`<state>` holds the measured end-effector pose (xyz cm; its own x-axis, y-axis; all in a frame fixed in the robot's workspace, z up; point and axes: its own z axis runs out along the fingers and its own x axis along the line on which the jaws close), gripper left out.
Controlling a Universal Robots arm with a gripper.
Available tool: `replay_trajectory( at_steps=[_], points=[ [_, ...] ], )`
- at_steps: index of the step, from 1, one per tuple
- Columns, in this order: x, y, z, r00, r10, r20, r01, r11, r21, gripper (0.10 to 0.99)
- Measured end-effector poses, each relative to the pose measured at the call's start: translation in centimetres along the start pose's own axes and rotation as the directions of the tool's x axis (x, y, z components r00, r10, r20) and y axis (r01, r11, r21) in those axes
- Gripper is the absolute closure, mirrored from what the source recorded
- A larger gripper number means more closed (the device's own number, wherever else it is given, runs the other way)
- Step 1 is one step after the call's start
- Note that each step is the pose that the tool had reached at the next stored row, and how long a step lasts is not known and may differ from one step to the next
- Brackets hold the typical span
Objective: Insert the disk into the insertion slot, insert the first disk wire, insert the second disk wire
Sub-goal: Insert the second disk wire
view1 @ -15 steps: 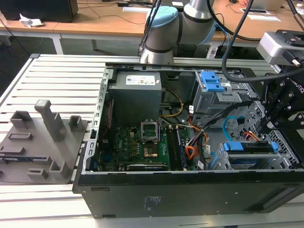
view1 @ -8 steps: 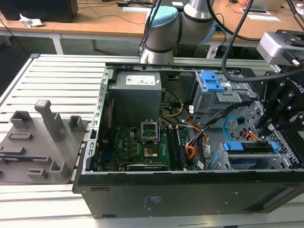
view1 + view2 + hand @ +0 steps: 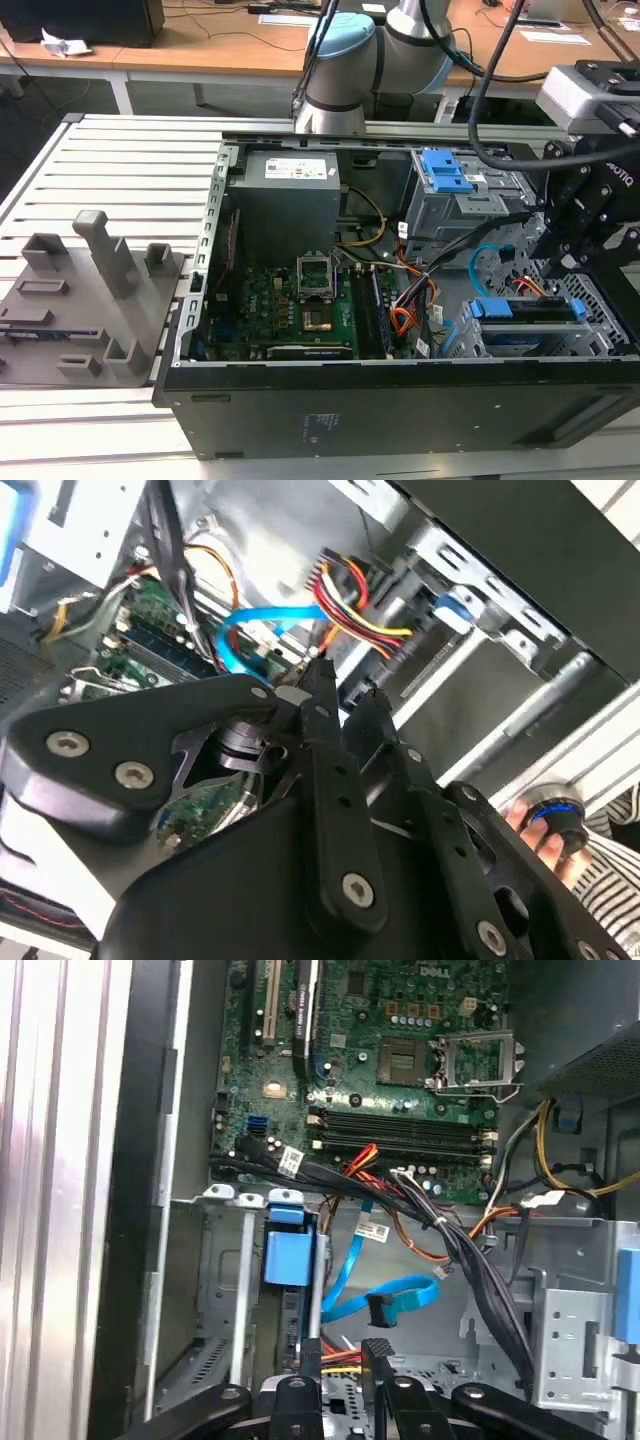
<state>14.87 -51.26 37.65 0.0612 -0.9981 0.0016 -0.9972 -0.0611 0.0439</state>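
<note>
The disk [image 3: 530,312], framed by its blue carrier [image 3: 288,1255], sits inside the insertion slot [image 3: 468,345], a low grey cage at the case's front corner on the exterior view's right. My gripper [image 3: 555,268] hangs just above and behind the disk. Its fingers [image 3: 320,680] stand part open at the plug end of the first disk wire [image 3: 350,600], an orange, red and yellow bundle [image 3: 340,1362] that runs between the fingertips. The second disk wire [image 3: 395,1295], light blue, loops loose behind the cage with its small black plug free [image 3: 478,258].
The taller grey cage with a blue latch [image 3: 445,175] stands behind the gripper. A thick black cable bundle [image 3: 470,1260] crosses beside the motherboard [image 3: 290,300]. Grey fixtures [image 3: 90,290] sit on the exterior view's left. A person's hand [image 3: 540,830] rests outside the case.
</note>
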Motion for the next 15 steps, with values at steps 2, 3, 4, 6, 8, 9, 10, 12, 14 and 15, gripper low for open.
replay_trajectory(
  at_steps=[2,3,4,6,8,9,10,12,14,15],
  points=[
    [-1.33,0.08,0.17,1.0,-0.002,0.0002,0.002,1.0,0.0,0.784],
    [-1.38,0.23,0.23,1.0,-0.002,0.0004,0.002,1.0,0.0,0.784],
    [-1.45,0.52,0.33,1.0,-0.002,0.0003,0.002,1.0,0.0,0.784],
    [-1.54,1.43,0.64,1.0,-0.003,0.0005,0.003,1.0,0.0,0.784],
    [-1.58,2.11,0.87,0.9999,-0.013,0.0,0.013,0.9999,0.0,0.784],
    [-1.59,2.24,0.91,0.9998,-0.02,-0.0011,0.02,0.9998,0.0,0.784],
    [-1.6,2.38,0.98,0.9996,-0.028,-0.0031,0.028,0.9996,0.0,0.784],
    [-1.61,2.46,1.07,0.9992,-0.04,-0.0074,0.04,0.9992,0.0,0.784],
    [-1.61,2.48,1.29,0.9973,-0.069,-0.0234,0.069,0.9976,-0.002,0.784],
    [-1.61,2.47,1.34,0.9972,-0.07,-0.0259,0.07,0.9976,-0.003,0.784]
  ],
)
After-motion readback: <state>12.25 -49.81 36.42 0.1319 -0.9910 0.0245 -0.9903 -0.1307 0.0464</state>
